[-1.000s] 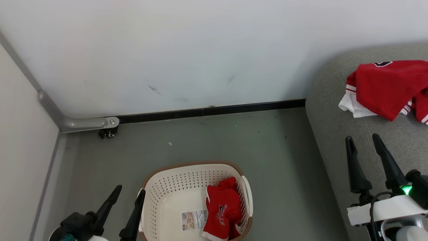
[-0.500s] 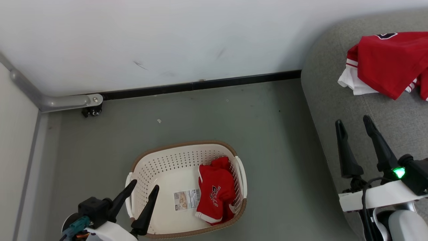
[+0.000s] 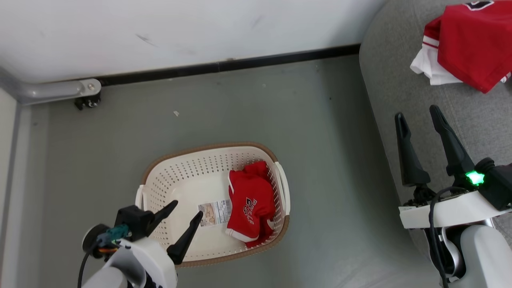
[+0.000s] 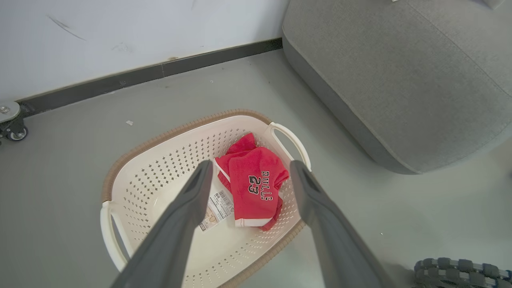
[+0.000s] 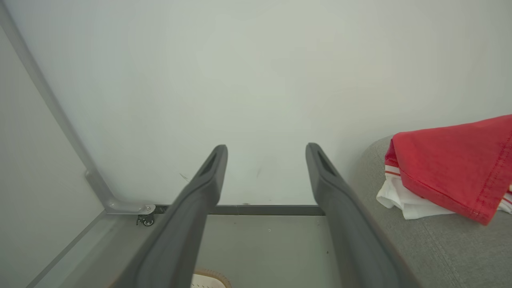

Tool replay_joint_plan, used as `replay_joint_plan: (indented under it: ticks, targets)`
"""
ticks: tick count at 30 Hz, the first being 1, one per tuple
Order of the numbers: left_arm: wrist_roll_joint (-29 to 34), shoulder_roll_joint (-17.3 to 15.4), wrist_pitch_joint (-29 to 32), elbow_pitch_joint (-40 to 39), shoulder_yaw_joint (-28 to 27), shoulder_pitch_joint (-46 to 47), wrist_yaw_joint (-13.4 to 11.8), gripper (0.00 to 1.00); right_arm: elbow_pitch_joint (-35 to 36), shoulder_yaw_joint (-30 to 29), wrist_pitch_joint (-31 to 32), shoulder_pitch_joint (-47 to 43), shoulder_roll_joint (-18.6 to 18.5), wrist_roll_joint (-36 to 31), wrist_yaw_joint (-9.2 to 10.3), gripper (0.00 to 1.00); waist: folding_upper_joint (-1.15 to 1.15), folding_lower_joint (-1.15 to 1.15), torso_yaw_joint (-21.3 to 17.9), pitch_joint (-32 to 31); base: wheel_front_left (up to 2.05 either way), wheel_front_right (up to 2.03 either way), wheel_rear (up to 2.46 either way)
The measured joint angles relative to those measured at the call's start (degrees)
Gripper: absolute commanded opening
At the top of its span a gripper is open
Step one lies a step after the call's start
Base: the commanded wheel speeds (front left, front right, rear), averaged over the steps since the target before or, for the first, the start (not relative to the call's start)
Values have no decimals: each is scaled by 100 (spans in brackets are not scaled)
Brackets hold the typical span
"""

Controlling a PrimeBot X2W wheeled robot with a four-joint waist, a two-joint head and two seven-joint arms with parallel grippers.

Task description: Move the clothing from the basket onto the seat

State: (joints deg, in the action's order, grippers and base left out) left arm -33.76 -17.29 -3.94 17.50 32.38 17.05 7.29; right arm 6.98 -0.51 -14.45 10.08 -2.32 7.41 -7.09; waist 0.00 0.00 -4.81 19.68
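Observation:
The cream basket [image 3: 160,182] [image 4: 160,140] stands on the floor with a brown rim. Inside it, at the right end, lies the smaller red garment [image 3: 250,202] [image 4: 254,188] with a white-black logo, beside a barcode label [image 3: 214,213]. My left gripper [image 3: 186,210] [image 4: 250,170] hovers open over the basket's near left side, empty. The larger red jersey [image 3: 470,44] [image 5: 452,168] with white parts lies on the grey sofa [image 3: 404,68] [image 4: 400,80] at the upper right. My right gripper [image 3: 416,112] [image 5: 266,150] is open and empty over the sofa's left edge.
A white wall with a black skirting [image 3: 224,66] runs behind the basket. A metal bar with a small caster [image 3: 86,102] sits at the left corner. Grey floor [image 3: 328,160] lies between basket and sofa.
The head camera has tilted down, so everything has slid up the picture. My left gripper has lowered and come forward over the basket's near left side. The right gripper stays open.

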Motion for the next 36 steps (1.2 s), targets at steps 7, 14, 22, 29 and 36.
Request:
replay_joint_plan:
  ticks: [7,14,22,29,36]
  targets:
    - [175,-345,201,3,520,573,0,100,43,87,0,221,-4,20,0,100,0,0,-108,366,0,0,0]
    - [413,-615,298,83,906,966,0,100,82,122,0,434,-5,87,0,100,0,0,-238,729,0,0,0]
    - [302,-637,495,221,1159,1305,0,100,163,179,0,681,-8,200,0,100,0,0,-392,1131,0,0,0]
    - [199,-643,709,342,1279,1646,0,100,172,301,-1,823,-10,280,0,100,0,0,-526,1460,0,0,0]
    - [80,-632,953,366,1561,1854,0,100,199,367,-1,1072,-11,416,0,100,0,0,-675,1750,0,0,0]
